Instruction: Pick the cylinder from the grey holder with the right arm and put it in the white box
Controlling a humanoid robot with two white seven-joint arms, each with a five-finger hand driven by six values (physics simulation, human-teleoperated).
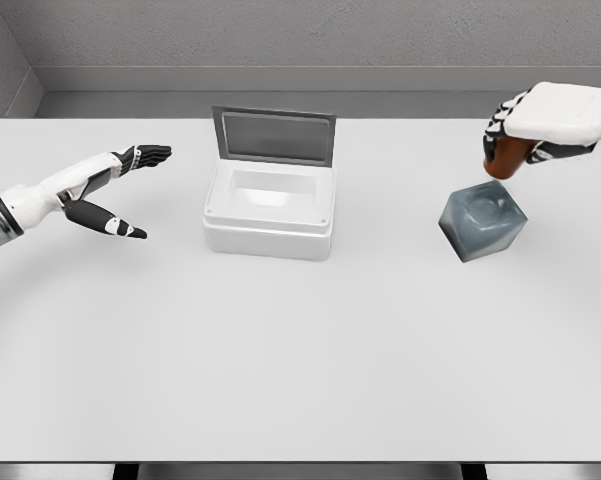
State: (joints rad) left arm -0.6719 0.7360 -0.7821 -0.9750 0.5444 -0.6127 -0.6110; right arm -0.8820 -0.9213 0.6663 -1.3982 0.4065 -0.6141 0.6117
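A: What is the right hand (540,125) doing?
B: Its fingers wrap the brown cylinder (507,158), held just above the grey holder (483,221).
A: And the white box (269,205)?
B: Lid up, mid-table, well apart. The left hand (115,190) hovers with fingers spread, holding nothing.

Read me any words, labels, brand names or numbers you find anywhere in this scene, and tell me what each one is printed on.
None: no readable text shows in the head view.
The white box and its raised lid are plain.
The grey holder has no markings.
The brown cylinder in the right hand shows no label.
The table and both arms are unmarked, the left hand included.
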